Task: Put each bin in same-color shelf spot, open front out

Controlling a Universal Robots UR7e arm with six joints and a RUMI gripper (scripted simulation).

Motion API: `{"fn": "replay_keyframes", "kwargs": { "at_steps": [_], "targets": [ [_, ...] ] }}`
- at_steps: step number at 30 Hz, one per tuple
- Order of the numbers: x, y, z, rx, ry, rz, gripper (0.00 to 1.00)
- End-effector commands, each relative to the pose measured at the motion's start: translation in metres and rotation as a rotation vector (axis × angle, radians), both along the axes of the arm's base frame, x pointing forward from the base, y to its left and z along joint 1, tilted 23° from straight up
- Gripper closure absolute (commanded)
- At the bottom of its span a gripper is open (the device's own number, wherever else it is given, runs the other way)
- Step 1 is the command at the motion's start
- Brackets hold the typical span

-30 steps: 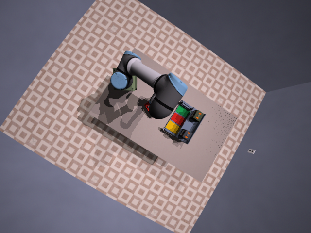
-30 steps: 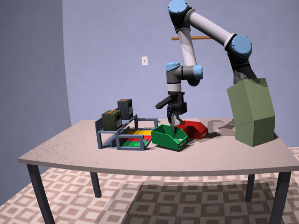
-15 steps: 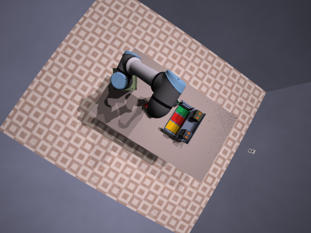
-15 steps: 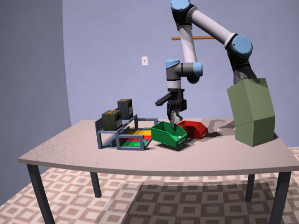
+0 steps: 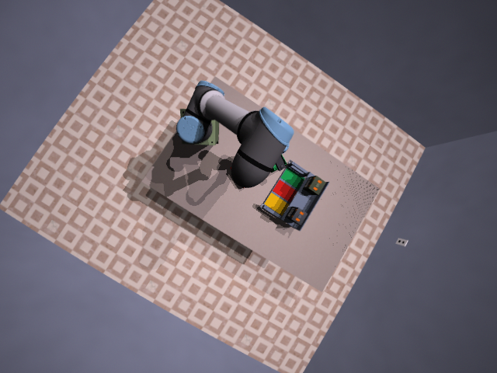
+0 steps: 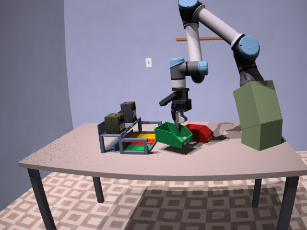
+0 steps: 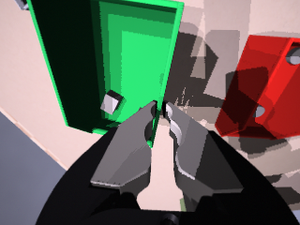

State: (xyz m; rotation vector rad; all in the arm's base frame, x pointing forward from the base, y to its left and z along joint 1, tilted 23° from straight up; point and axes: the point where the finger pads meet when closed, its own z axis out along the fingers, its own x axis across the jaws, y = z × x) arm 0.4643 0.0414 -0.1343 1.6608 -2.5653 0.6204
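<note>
Our arm: pale grey tubes for upper arm point(image 6: 218, 23) and forearm point(image 6: 194, 43) point(image 5: 228, 110), smooth, rounded. Dark charcoal joint housings, thin black rings at seams. Our joint caps point(image 6: 249, 47) point(image 5: 190, 129) light blue, round, small dark screw dots near rims. Pale grey band point(image 6: 178, 83) circles our wrist. Our gripper point(image 6: 177, 127) point(image 7: 159, 101): blocky black body, angular grey fingers, notched inner edges, narrow tips. No cables visible.

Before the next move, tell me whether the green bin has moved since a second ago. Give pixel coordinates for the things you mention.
Yes: the green bin point(image 6: 171, 136) point(image 7: 141, 61) has risen off the table point(image 6: 210, 160), its shadow now showing beneath it.
</note>
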Motion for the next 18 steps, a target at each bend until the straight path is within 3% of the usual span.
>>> {"fn": "replay_keyframes", "kwargs": {
  "at_steps": [1, 18],
  "targets": [
    [-0.003, 0.003, 0.007, 0.0, 0.0, 0.001, 1.0],
    [-0.004, 0.007, 0.018, 0.0, 0.0, 0.001, 1.0]
  ]
}}
